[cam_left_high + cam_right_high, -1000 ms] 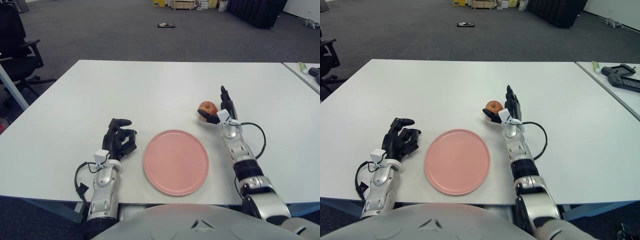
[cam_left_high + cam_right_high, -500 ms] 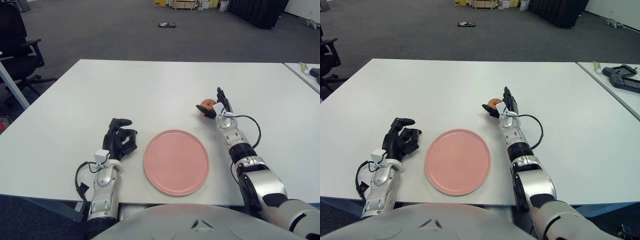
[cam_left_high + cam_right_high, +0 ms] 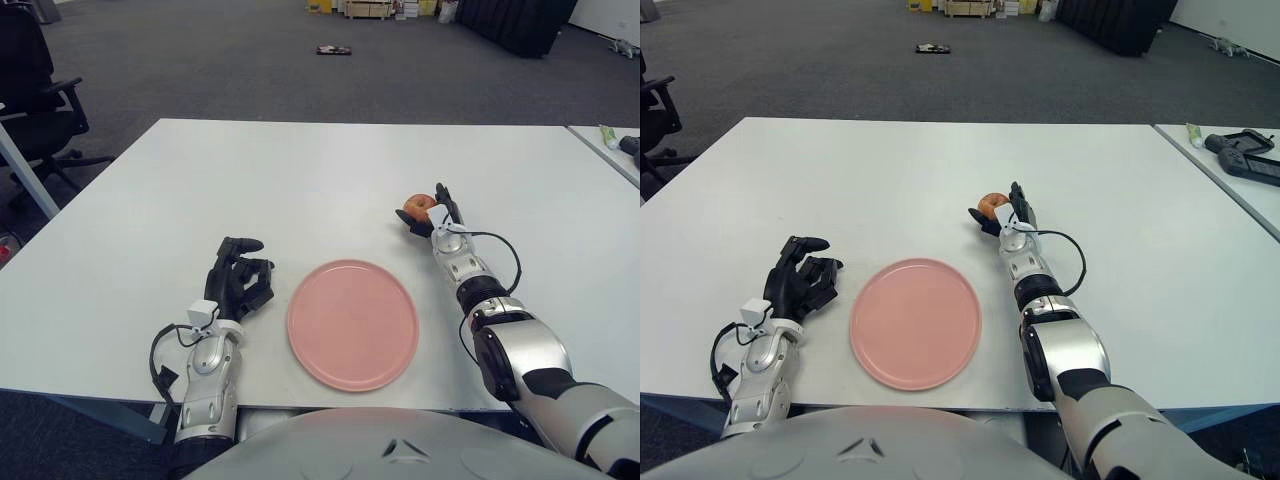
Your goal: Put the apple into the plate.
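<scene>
While my right hand (image 3: 437,215) sits open against the apple (image 3: 417,207) beyond the pink plate (image 3: 352,322), I fear it rolling free; left hand (image 3: 240,280) curled idle.

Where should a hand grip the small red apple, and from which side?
Around the rounded middle of the small red apple, coming from its right, near side, where the right hand already sits against it. The pink round plate lies to the near left.
</scene>
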Robot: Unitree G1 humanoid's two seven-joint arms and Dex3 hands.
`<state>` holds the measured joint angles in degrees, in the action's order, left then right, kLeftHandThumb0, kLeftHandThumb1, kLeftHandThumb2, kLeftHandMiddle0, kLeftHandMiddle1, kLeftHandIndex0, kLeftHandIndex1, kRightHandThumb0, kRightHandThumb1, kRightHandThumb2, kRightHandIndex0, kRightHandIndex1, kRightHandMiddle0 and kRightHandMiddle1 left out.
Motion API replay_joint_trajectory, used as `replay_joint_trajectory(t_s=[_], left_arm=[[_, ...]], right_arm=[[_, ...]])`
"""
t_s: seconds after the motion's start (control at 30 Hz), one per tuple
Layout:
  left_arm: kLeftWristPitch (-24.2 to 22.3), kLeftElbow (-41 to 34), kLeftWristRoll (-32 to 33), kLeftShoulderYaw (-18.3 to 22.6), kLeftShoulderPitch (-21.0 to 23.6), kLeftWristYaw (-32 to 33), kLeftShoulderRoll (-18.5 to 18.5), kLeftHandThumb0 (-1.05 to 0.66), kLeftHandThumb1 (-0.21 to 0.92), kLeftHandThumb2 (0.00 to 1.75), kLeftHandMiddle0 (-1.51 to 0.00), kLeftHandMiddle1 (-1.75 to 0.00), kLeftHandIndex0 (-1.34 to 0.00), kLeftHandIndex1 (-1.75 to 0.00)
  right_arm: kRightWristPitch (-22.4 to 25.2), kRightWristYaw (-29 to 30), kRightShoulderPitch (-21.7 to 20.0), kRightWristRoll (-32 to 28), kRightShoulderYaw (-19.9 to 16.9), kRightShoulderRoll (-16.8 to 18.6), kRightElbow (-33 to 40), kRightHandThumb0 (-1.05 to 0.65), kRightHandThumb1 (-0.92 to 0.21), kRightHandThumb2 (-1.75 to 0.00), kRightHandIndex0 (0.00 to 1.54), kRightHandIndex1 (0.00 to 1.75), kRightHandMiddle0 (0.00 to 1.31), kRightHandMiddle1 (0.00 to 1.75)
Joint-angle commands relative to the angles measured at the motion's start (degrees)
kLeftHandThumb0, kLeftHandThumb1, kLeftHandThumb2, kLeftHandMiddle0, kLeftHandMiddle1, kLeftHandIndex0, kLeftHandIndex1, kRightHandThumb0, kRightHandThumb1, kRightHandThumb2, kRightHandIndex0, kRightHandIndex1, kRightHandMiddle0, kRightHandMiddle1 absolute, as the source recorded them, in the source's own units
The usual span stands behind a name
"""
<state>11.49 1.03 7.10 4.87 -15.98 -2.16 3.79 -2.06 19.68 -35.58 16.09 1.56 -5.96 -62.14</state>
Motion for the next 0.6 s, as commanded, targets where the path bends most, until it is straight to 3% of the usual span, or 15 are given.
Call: replay_joint_trajectory(t_s=[0.0, 0.53, 0.57], left_arm=[[-1.0, 0.2, 0.3, 0.2, -0.2, 0.3, 0.0, -0.01, 0.59, 0.95, -0.44, -1.57, -0.29, -1.75], [-1.9, -0.5, 0.1, 0.2, -0.4, 0.5, -0.1, 0.00, 0.60, 0.92, -0.44, -1.55, -0.29, -1.75], [-2.0, -0.5, 0.2, 0.3, -0.5, 0.5, -0.1, 0.00, 0.60, 0.92, -0.45, -1.55, -0.29, -1.75]], right_arm=[[0.6, 1.0, -1.9, -0.2, 0.2, -0.5, -2.2, -0.71, -0.58, -0.74, 0.00, 0.31, 0.00, 0.27], [-0.9, 2.6, -1.4, -1.6, -0.2, -0.2, -2.6, -0.43, -0.46, -1.00, 0.00, 0.89, 0.00, 0.71], [-1.3, 2.6, -1.2, -1.9, -0.5, -0.2, -2.2, -0.40, -0.44, -1.03, 0.00, 0.98, 0.00, 0.81]])
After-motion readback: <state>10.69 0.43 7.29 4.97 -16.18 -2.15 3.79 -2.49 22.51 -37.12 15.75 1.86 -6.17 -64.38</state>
